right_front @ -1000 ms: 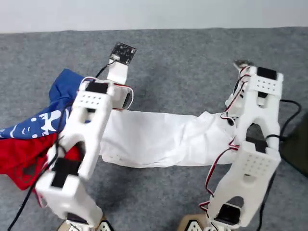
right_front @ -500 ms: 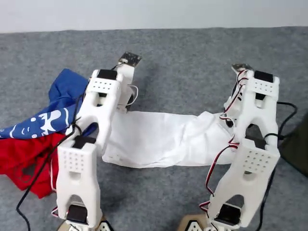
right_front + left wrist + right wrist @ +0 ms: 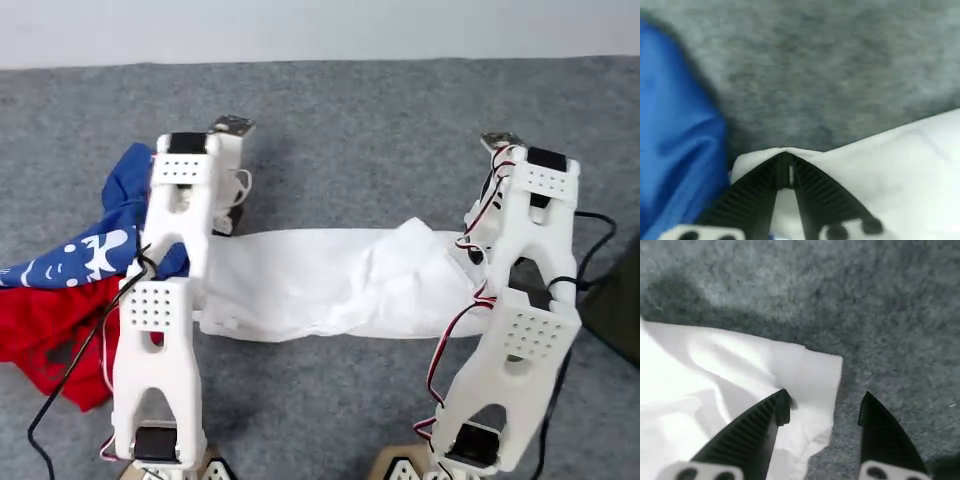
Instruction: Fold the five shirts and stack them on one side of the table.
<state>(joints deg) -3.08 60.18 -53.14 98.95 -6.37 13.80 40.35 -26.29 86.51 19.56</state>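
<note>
White, thin fabric, the shirt (image 3: pixel 330 285) lay spread between both grippers; it looked light, limp and prone to bunching. The left gripper (image 3: pixel 785 167) was pressed down, shut and empty, near one edge. The right gripper (image 3: pixel 825 405) stood spread astride the opposite corner, probably the best spot to nip.

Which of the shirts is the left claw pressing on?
The white shirt, stretched between the arms: the left claw only presses down near its edge. The blue shirt and red shirt lie bunched aside, ungripped.
</note>
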